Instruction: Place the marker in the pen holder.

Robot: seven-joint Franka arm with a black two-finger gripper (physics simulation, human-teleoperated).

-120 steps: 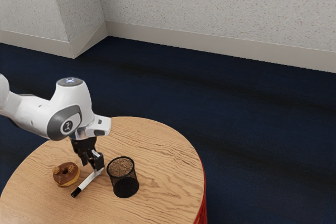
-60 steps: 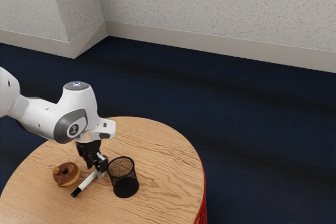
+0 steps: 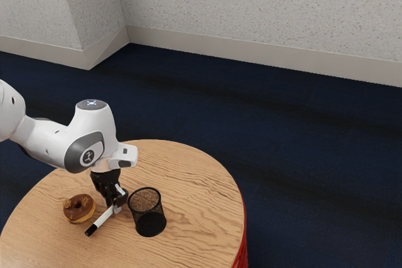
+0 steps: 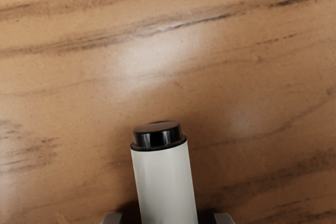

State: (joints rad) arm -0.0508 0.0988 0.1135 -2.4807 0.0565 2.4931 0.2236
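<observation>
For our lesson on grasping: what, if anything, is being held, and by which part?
That cannot be told: the gripper is at the marker, toward the end away from its long black tip, but a hold is not certain.

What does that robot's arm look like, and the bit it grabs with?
The arm is smooth, rounded and glossy white, with a dark grey oval panel bearing a round badge. Its grey top cap carries small bluish-white marks. The gripper is mostly black and angular, below a white housing.
</observation>
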